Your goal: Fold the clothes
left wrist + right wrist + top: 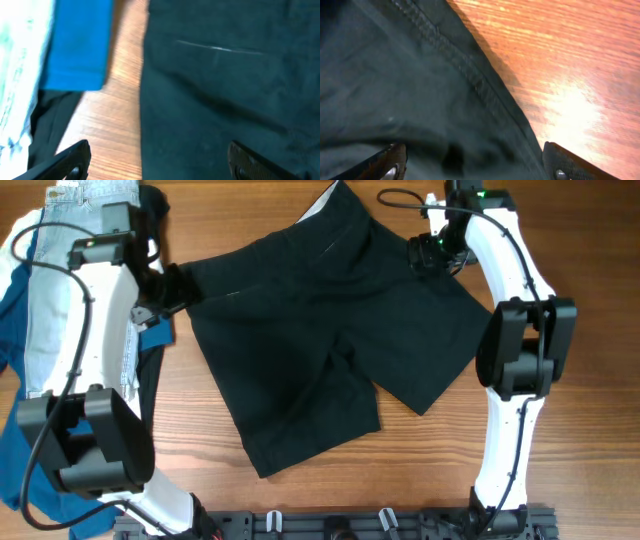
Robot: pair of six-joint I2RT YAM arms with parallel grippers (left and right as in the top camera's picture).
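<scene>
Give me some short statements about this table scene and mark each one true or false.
1. The black shorts lie spread out on the table. True.
2. The shorts are already folded in half. False: both legs lie apart, unfolded.
3. Some blue clothes lie to the left of the shorts. True.
4. The right gripper is shut on the shorts. False: its fingers stand apart over the shorts' edge.
5. The left gripper is open. True.
6. The table is white. False: it is brown wood.
</scene>
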